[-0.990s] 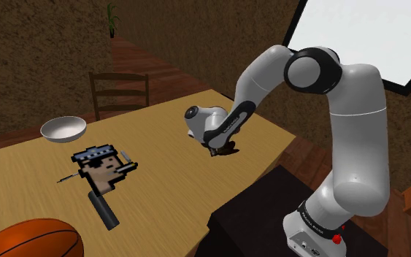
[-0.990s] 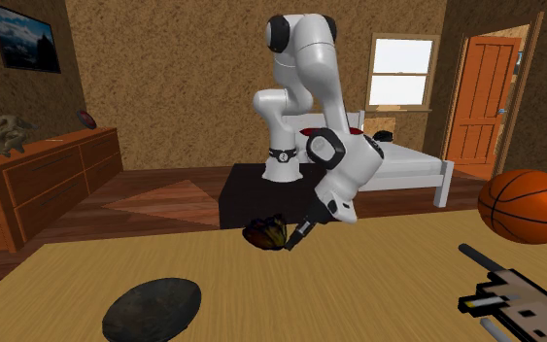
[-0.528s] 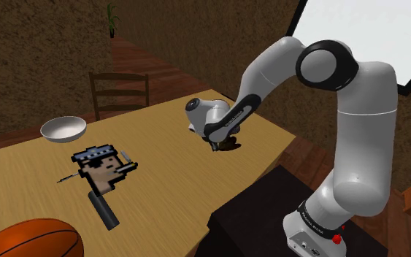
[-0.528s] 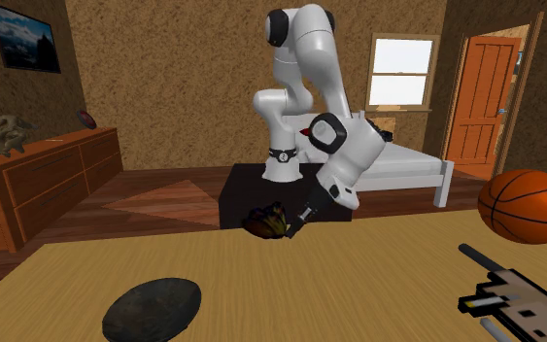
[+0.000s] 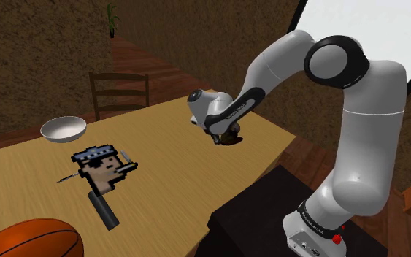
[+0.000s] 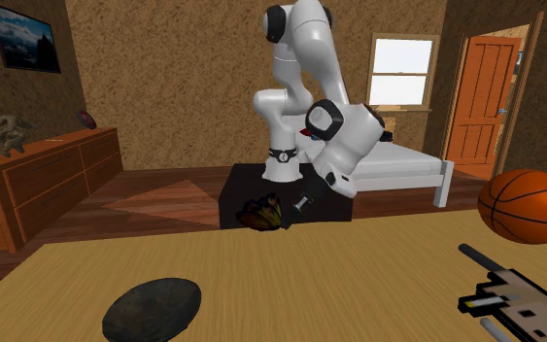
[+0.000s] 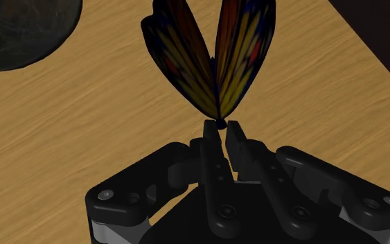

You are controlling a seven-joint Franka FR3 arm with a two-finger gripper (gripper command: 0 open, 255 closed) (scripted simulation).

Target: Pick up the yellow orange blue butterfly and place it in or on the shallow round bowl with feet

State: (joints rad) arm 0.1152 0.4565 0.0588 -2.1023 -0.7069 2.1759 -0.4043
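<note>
My gripper [image 7: 221, 126] is shut on the body of the butterfly [image 7: 210, 55], whose dark wings with yellow, orange and blue stripes stand up beyond the fingertips. In the shoulder view the gripper [image 5: 222, 139] holds the butterfly [image 5: 231, 136] a little above the wooden table [image 5: 167, 168], near its right corner. The second exterior view shows the butterfly [image 6: 265, 213] hanging from the gripper [image 6: 296, 205] above the table's far edge. The shallow round bowl [image 5: 63, 129] sits far off toward the shoulder view's left; it appears light there and dark in the other views.
A blocky pixel-style figure [image 5: 100, 166] and a dark cylinder [image 5: 103, 210] lie mid-table. A basketball [image 5: 28, 239] rests at the table's near left corner in the shoulder view. A wooden chair [image 5: 120, 91] stands behind the table. The black stand [image 5: 269, 212] adjoins the table's edge.
The gripper has lifted the butterfly higher off the table and carried it slightly toward the table's far edge in the second exterior view. The fingers stay shut on it.
</note>
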